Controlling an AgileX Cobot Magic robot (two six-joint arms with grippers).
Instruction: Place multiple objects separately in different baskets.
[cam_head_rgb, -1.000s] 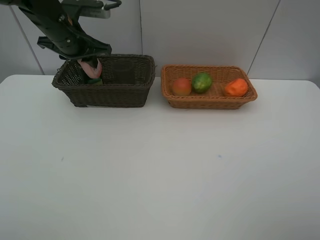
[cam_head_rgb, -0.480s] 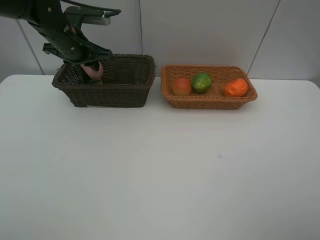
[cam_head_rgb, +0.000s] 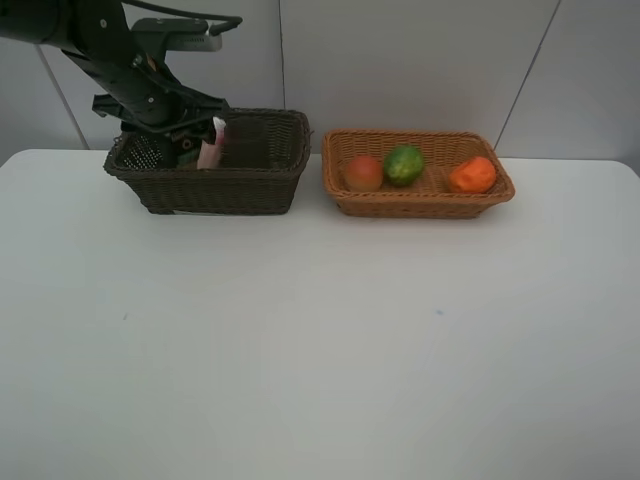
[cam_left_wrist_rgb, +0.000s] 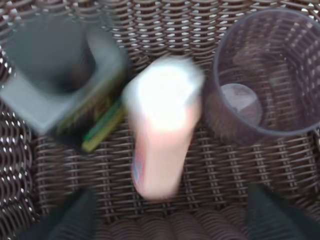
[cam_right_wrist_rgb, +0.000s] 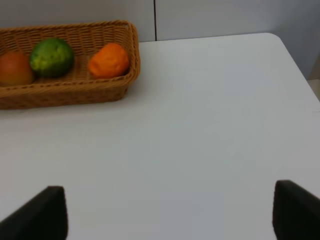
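Pink bottle (cam_left_wrist_rgb: 162, 125) loose in dark basket (cam_head_rgb: 250, 185), between pump bottle (cam_left_wrist_rgb: 65, 85) and cup (cam_left_wrist_rgb: 262, 75); left fingers (cam_left_wrist_rgb: 82, 215) apart above it; right fingers (cam_right_wrist_rgb: 47, 212) apart, empty.

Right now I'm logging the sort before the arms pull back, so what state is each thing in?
pink bottle: in the dark basket, free of the fingers, cap up.
pump bottle: in the dark basket, beside the pink bottle.
mauve cup: upright, empty, same basket.
peach, green fruit, orange: in the tan basket.
left gripper: open.
right gripper: open, holding nothing.
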